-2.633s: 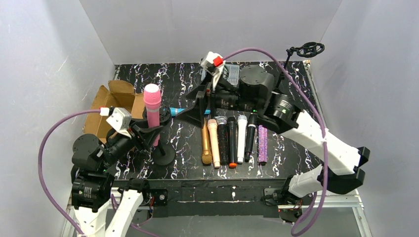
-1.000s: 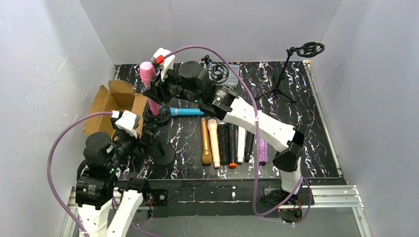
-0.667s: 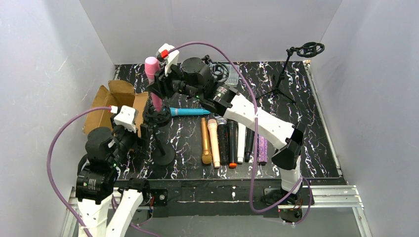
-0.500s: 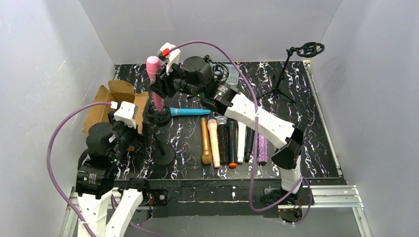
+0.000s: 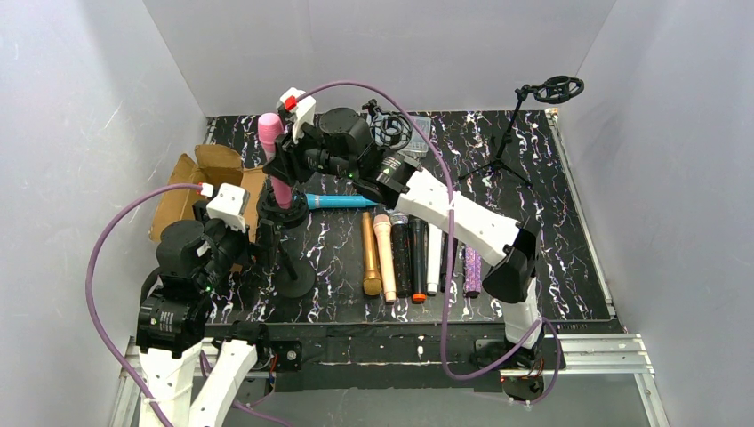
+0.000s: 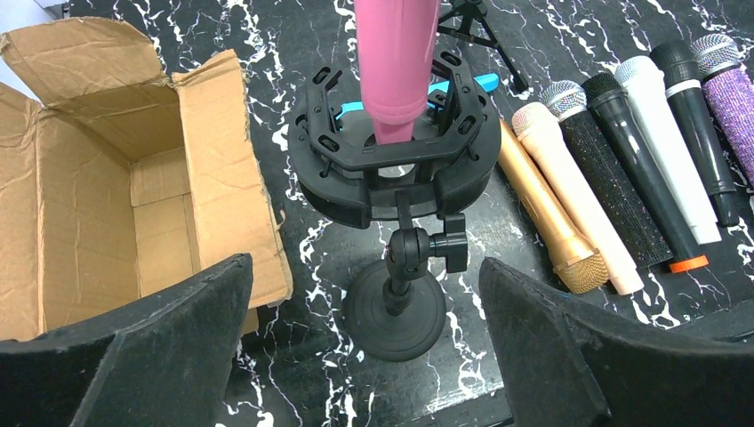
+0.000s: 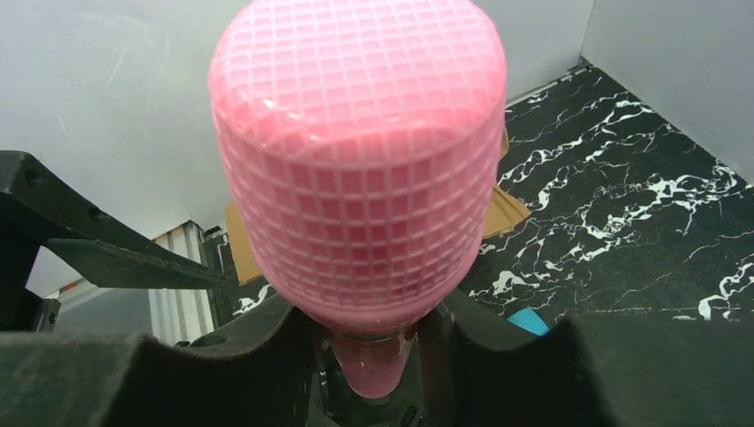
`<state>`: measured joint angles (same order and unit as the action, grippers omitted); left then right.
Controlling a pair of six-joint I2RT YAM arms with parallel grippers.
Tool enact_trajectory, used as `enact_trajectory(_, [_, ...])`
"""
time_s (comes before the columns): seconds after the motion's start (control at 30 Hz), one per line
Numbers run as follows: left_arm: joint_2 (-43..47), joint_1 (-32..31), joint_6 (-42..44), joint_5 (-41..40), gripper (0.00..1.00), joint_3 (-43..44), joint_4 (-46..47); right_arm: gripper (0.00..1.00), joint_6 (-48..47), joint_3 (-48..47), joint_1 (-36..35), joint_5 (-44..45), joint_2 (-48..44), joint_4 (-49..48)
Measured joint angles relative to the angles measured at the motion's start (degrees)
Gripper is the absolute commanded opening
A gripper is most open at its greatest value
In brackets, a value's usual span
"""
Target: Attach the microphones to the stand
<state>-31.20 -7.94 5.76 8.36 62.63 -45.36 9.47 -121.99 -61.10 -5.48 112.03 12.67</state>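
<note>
Swung across from over the middle of the table, the right gripper [image 5: 283, 167] now clamps the pink microphone [image 7: 356, 178] just under its grille head, holding it upright with the tapered tail inside the ring of the stand [image 6: 391, 165]. The left gripper [image 6: 360, 338] has let go and drawn back, jaws spread wide, beside the cardboard box [image 6: 89, 178]. The other microphones [image 5: 418, 253] lie in a row just right of the stand's base.

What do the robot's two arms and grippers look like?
The left arm and right arm have white shells and black round joints. A purple cable loops to a white camera block with a red mark at each wrist. The left gripper and right gripper each have two broad black fingers with a rough surface.
</note>
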Motion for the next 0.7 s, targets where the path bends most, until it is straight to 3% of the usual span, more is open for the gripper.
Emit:
enact_trajectory(0.57, [-0.83,0.00,-0.44,0.37,0.98,-1.29,-0.59,0.01,0.68,4.94,0.00,-0.92,1.66,-0.90])
enact_trajectory(0.7, [-0.44,0.00,0.61,1.92,0.98,-3.78,-0.96,0.16,0.83,5.64,0.02,-1.44,1.60,-2.12])
